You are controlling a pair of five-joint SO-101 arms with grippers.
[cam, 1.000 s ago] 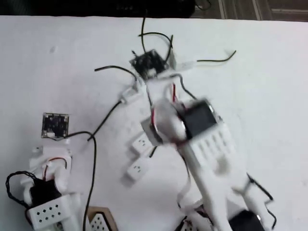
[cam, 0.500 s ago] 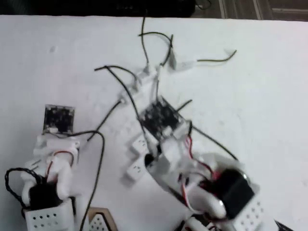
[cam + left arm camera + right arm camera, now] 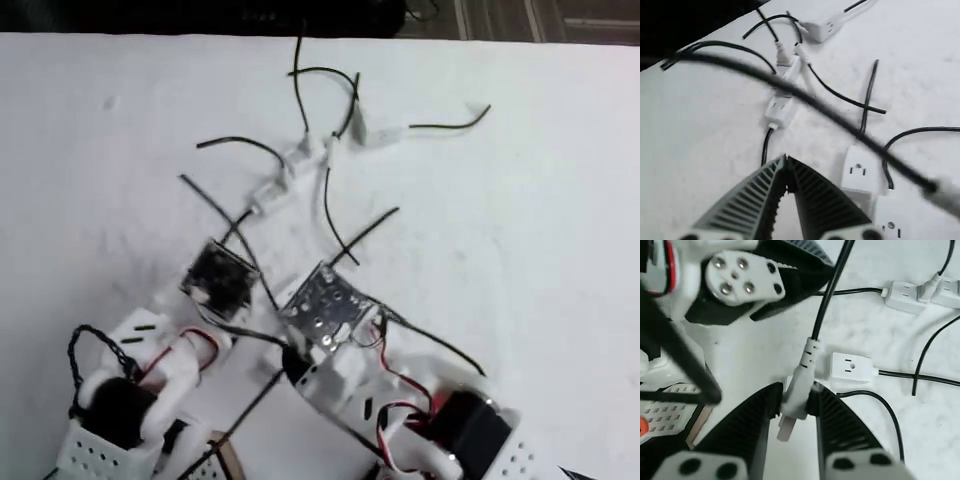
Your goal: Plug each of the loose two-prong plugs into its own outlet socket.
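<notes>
Right gripper [image 3: 796, 399], tilted down, clamps a white plug [image 3: 804, 371]; left gripper [image 3: 786, 167] sits pressed together.

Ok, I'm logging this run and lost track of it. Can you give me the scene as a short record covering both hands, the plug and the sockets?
right hand: shut on white plug
cord: black, runs from the held plug away from the hand
left hand: shut, nothing between its fingers
nearest socket: lying on the table, slots empty, apart from the held plug
farther socket: another white plug looks joined to its end
table: white, loose black cords strewn over it
</notes>
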